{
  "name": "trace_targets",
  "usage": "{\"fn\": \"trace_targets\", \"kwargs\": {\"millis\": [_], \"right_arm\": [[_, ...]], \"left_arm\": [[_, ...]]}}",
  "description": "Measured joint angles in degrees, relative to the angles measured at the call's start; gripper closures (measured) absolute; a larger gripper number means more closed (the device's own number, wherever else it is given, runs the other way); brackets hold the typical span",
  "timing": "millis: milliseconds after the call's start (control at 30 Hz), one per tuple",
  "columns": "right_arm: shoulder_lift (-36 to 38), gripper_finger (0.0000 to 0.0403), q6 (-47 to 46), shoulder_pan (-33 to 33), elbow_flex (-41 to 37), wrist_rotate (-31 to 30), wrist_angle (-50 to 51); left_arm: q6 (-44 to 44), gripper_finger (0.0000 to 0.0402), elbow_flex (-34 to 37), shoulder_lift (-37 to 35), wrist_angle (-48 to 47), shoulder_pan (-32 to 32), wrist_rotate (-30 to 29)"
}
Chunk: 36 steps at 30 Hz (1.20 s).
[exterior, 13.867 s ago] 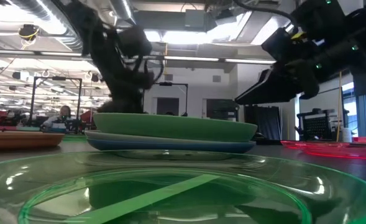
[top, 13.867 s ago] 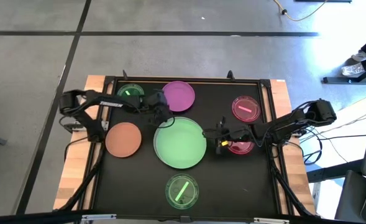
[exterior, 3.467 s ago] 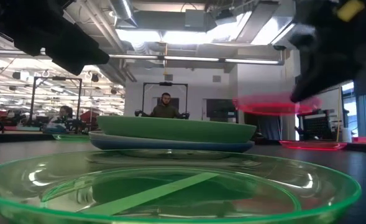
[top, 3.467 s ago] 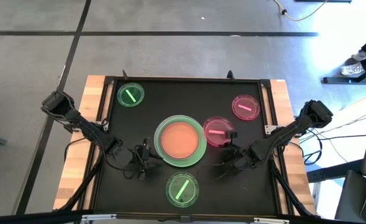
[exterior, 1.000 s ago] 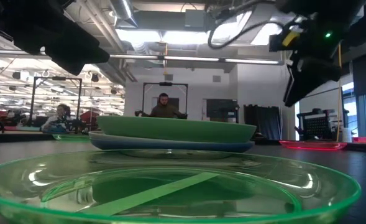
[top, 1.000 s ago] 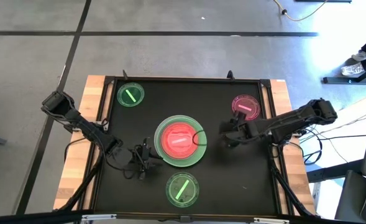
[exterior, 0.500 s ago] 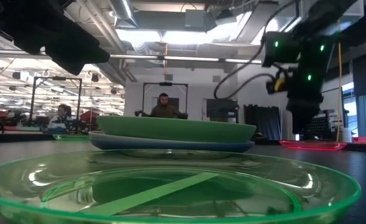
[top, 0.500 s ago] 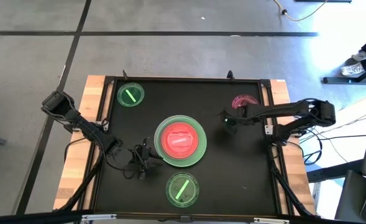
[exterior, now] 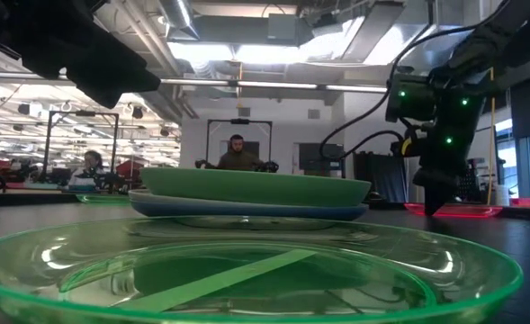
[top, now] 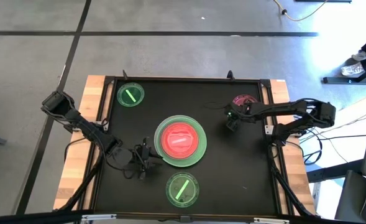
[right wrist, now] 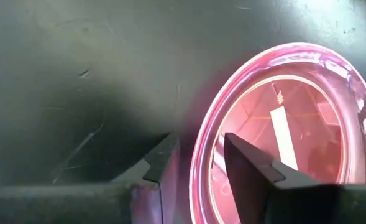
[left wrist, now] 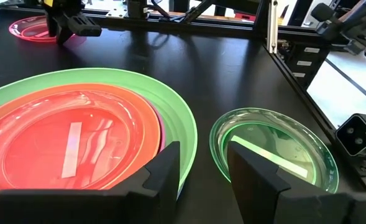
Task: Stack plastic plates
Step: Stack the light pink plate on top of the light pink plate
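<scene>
The stack (top: pixel 181 140) stands mid-table: a large green plate (left wrist: pixel 170 106) over a blue one (exterior: pixel 247 211), orange within, a small translucent pink-red plate (left wrist: pixel 64 149) on top. Another small pink plate (right wrist: pixel 282 130) lies flat near the far right corner (top: pixel 245 99). My right gripper (right wrist: pixel 200 146) is open, pointing down at that plate's left rim (right wrist: pixel 198 165), one finger on each side of it; whether it touches, I cannot tell. My left gripper (left wrist: pixel 204 152) is open and waits low beside the stack's near-left edge (top: pixel 146 155).
A small translucent green plate (top: pixel 182 189) lies near the near edge, right in front of the low camera (exterior: pixel 247 270). Another small green plate (top: pixel 130 95) sits at the far left corner. The black mat has a raised frame (top: pixel 266 118) around it. A person stands beyond the table (exterior: pixel 238 153).
My right arm has swung from beside the stack toward the table's far right, to the small pink plate. It has tipped its fingers downward and come down at that plate's left rim. The stack and my left arm have stayed still.
</scene>
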<state>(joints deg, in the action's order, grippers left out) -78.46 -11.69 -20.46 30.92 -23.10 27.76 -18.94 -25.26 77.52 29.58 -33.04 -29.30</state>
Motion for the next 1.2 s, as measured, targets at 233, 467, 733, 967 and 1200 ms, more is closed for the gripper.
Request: {"fn": "trace_targets", "kwargs": {"millis": [233, 467, 733, 967, 1200], "right_arm": [[0.04, 0.0316, 1.98, -0.16, -0.62, 0.34, -0.95], [0.0, 0.0397, 6.57, -0.2, -0.73, -0.22, -1.29], [-0.02, 0.04, 8.95, 2.2, -0.66, -0.32, -2.51], [-0.02, 0.0401, 10.09, 9.42, 3.22, -0.34, -2.35], [-0.02, 0.0402, 10.78, 16.97, 9.66, -0.34, -2.63]], "left_arm": [[-0.04, 0.0274, 0.0, 0.0, -0.17, 0.0, 0.0], [-0.04, 0.0274, 0.0, 0.0, -0.15, -0.01, -0.07], [-0.04, 0.0274, 0.0, 0.0, -0.15, 0.0, -0.07], [-0.02, 0.0274, 0.0, 0.0, -0.15, -0.02, -0.07], [-0.04, 0.0274, 0.0, 0.0, -0.15, 0.0, -0.07]]}}
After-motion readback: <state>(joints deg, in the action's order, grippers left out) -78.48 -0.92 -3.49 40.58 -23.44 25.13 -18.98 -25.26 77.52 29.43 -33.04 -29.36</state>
